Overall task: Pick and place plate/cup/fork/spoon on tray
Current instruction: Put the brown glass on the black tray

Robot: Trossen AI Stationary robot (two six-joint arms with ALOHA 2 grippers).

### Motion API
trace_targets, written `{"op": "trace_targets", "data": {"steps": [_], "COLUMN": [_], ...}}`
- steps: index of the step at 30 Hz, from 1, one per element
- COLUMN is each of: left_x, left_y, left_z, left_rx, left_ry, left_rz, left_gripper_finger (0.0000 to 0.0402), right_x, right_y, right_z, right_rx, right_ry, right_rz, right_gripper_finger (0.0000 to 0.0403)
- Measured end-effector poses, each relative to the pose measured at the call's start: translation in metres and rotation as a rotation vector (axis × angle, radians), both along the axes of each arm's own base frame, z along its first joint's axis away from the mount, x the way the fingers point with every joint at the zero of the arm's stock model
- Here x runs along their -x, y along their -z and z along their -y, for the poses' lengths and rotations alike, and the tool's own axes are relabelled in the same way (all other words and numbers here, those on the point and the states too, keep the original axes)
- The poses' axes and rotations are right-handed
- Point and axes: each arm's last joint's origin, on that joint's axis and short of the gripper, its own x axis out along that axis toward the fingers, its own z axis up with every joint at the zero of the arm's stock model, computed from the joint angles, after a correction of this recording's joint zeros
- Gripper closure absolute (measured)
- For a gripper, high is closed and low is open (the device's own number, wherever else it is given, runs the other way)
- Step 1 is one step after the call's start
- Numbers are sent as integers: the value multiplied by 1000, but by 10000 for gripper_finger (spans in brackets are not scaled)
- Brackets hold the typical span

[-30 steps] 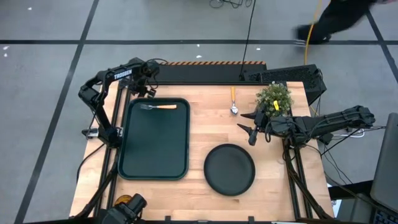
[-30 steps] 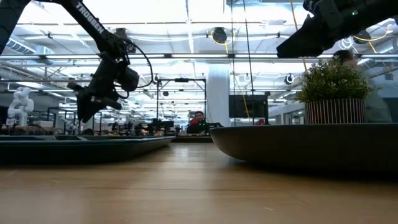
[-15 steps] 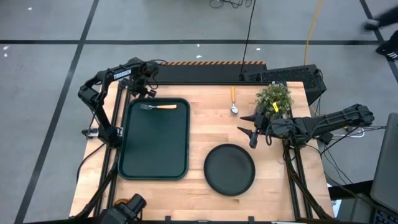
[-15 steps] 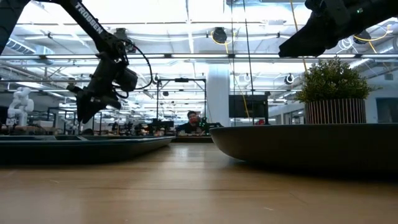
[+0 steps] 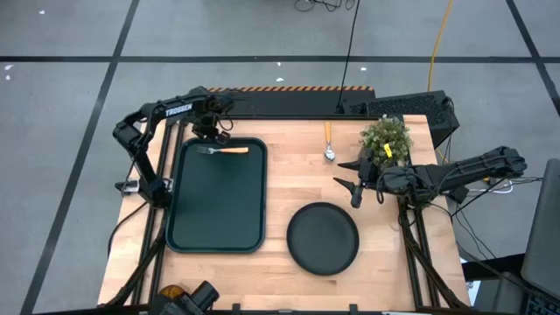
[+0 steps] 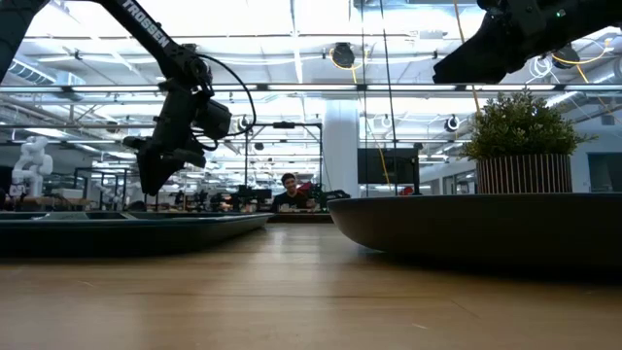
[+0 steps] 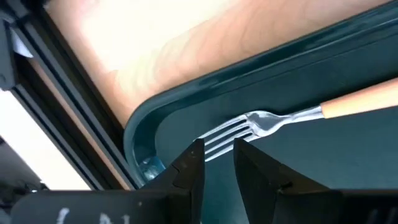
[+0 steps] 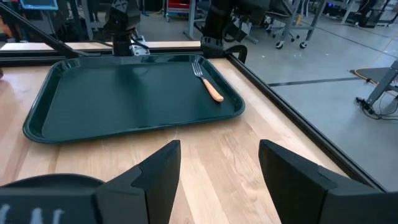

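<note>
The dark green tray (image 5: 216, 210) lies on the table's left half. The fork (image 5: 224, 150) lies flat inside the tray along its far rim, tines toward the left. My left gripper (image 5: 213, 133) hangs over the tray's far-left corner, pointing steeply down. In the left wrist view its fingers (image 7: 217, 152) stand slightly apart, with the fork's tines (image 7: 224, 134) just beyond them. The spoon (image 5: 329, 142) lies on the wood at the far centre. The round plate (image 5: 323, 237) rests near the front centre. My right gripper (image 5: 354, 185) hovers open, right of centre. The cup is partly in view at the table's front-left edge.
A potted plant (image 5: 386, 136) stands at the far right, just behind my right arm. A black frame rail (image 5: 289, 103) runs along the table's far edge. Bare wood lies between the tray and the plate. A person sits in the room beyond the table (image 6: 285, 190).
My left gripper has gone toward the table's right, along the tray's far rim toward the fork's tines, and has rolled a little about its own axis. Its finger gap looks the same. The fork, spoon and plate lie where they were.
</note>
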Motion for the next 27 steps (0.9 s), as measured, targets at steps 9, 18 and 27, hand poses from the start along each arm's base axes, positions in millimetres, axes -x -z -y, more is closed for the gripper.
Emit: {"op": "trace_targets", "data": {"steps": [9, 18, 27], "left_x": [0, 2, 19], "left_y": [0, -12, -55], "left_z": [1, 6, 18], "left_rx": [-2, -24, -170], "left_ry": [22, 70, 64], "left_rz": [-23, -36, 42], "left_gripper_finger": [314, 314, 313], "right_x": [0, 0, 0], "right_y": [0, 0, 0], "right_z": [0, 0, 0], "right_rx": [-1, 2, 2], "right_ry": [1, 0, 1], "right_rz": [-2, -3, -3], "right_gripper_finger": [190, 190, 190]}}
